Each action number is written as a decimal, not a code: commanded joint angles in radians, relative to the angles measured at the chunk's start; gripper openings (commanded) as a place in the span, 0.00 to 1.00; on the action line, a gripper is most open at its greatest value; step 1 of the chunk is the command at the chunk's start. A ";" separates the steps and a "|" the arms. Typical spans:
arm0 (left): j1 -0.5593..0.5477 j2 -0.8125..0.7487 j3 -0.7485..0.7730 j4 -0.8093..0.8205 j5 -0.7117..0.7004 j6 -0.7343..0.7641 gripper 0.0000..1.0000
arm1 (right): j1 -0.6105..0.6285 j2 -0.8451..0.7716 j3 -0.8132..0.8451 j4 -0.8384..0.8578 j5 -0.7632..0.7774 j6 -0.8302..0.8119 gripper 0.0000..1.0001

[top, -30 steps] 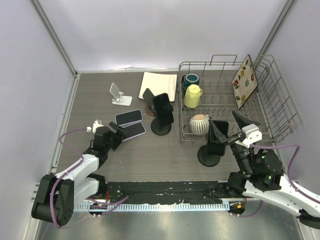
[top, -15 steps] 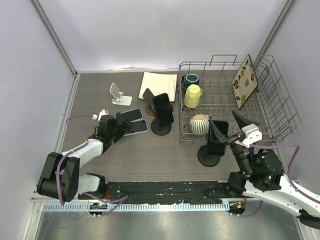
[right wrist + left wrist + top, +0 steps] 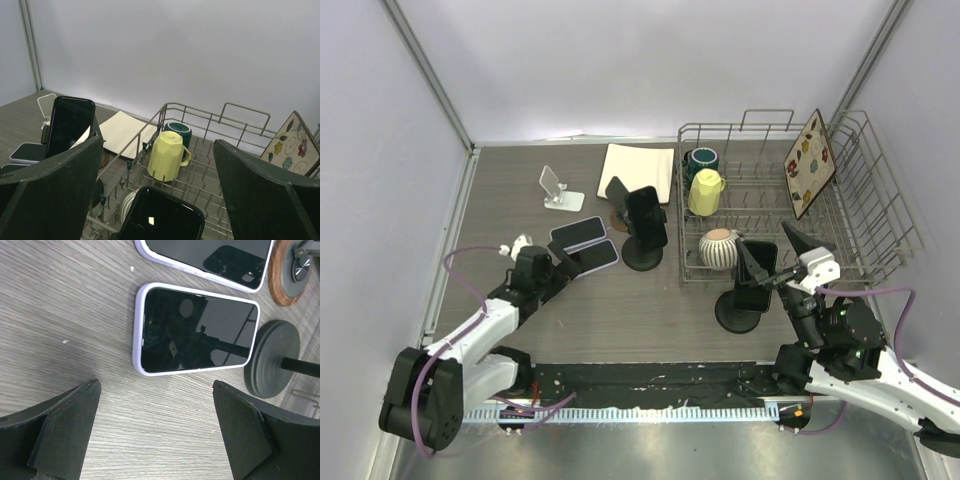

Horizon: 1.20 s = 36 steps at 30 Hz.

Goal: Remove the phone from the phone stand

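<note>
Phones are laid flat on the desk, two are left on stands, and the left gripper and right gripper are held wide open, empty.

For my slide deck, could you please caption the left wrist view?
Open left gripper hovers over a lilac-cased phone lying flat beside a black stand base.

White-shelled arms with black joints and purple cables.
</note>
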 commanded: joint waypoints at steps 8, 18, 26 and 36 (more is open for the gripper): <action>-0.004 -0.093 0.231 -0.188 -0.030 0.284 1.00 | -0.001 0.041 0.084 -0.052 -0.003 0.022 0.97; -0.002 -0.041 0.657 -0.408 0.212 0.547 1.00 | -0.001 0.362 0.408 -0.452 -0.104 0.298 0.97; -0.004 -0.134 0.699 -0.474 0.248 0.715 1.00 | -0.001 0.712 0.631 -0.638 -0.427 0.447 0.97; -0.002 -0.337 0.414 -0.327 0.136 0.730 1.00 | -0.045 1.031 0.813 -0.598 -0.487 0.533 0.97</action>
